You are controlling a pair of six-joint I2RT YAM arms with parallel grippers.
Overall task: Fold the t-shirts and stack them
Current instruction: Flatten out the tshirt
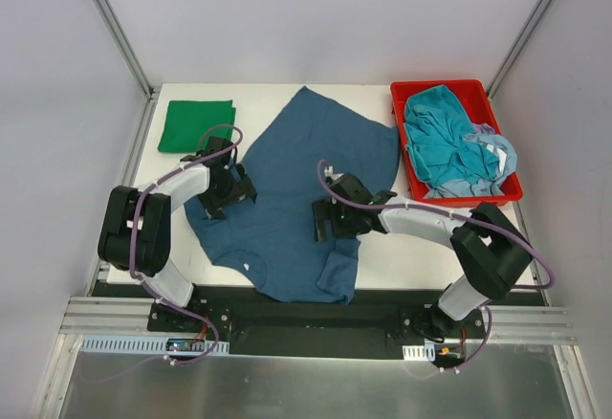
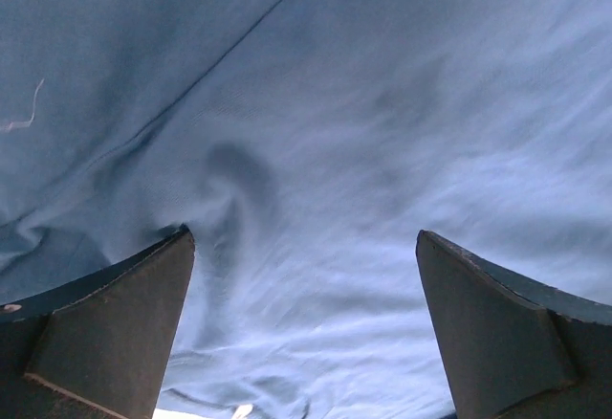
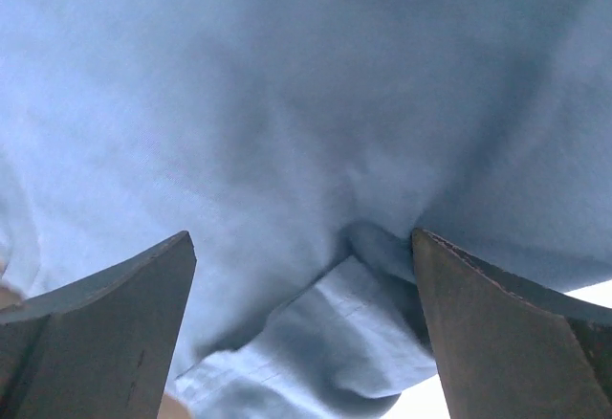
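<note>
A dark navy-blue t-shirt [image 1: 306, 180] lies spread on the white table [image 1: 382, 256], collar toward the near edge. My left gripper [image 1: 229, 192] sits low over its left sleeve side, jaws open, blue cloth [image 2: 316, 151] filling the view between the fingers [image 2: 115, 323]. My right gripper [image 1: 337, 220] hovers over the shirt's right part near the folded sleeve [image 3: 363, 342], jaws open, nothing clamped. A folded bright green t-shirt [image 1: 197, 124] rests at the table's far left. Teal [image 1: 445, 142] and pale blue [image 1: 492, 156] t-shirts are heaped in the red bin.
The red bin [image 1: 402, 146] stands at the table's far right. Metal frame posts rise at both back corners. Bare table shows along the back edge and at the near right.
</note>
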